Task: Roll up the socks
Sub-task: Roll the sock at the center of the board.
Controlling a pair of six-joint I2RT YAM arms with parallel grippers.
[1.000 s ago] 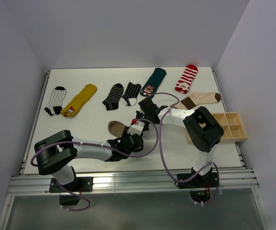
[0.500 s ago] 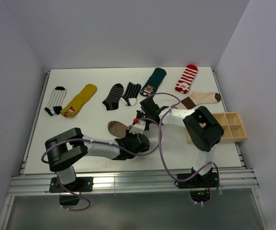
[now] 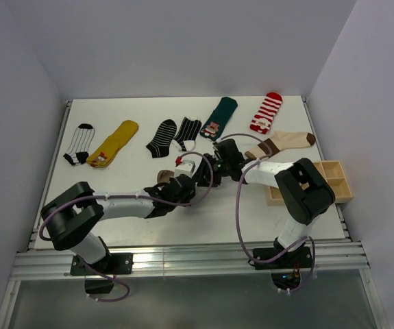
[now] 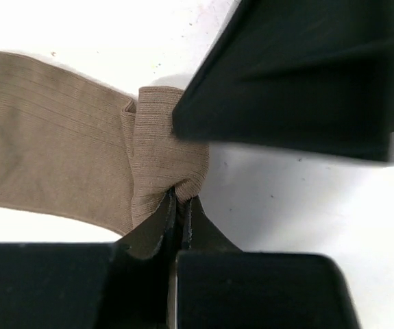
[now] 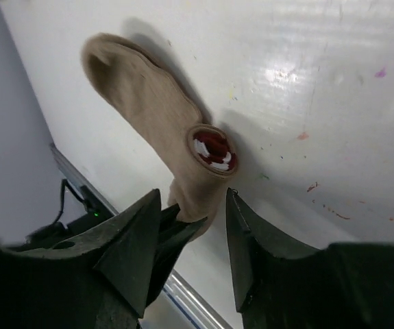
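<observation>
A brown sock (image 4: pixel 53 157) lies on the white table; it also shows in the right wrist view (image 5: pixel 152 110), with a red and white patch (image 5: pixel 212 149) near its cuff. My left gripper (image 4: pixel 181 202) is shut on a bunched fold of this sock. My right gripper (image 5: pixel 193 229) is open, its fingers on either side of the sock's cuff end and of the left fingertips. In the top view both grippers, left (image 3: pixel 191 175) and right (image 3: pixel 212 167), meet at mid-table, and only the sock's toe (image 3: pixel 162 177) shows.
Along the back lie a white and black striped sock (image 3: pixel 79 144), a yellow sock (image 3: pixel 114 142), two black socks with white lines (image 3: pixel 162 137), a teal sock (image 3: pixel 218 116), a red striped sock (image 3: pixel 266 112) and a cream sock with brown bands (image 3: pixel 286 142). A wooden tray (image 3: pixel 337 184) stands right.
My left gripper has closed at the sock's cuff and holds a fold of it. My right gripper has shifted a little to the right.
</observation>
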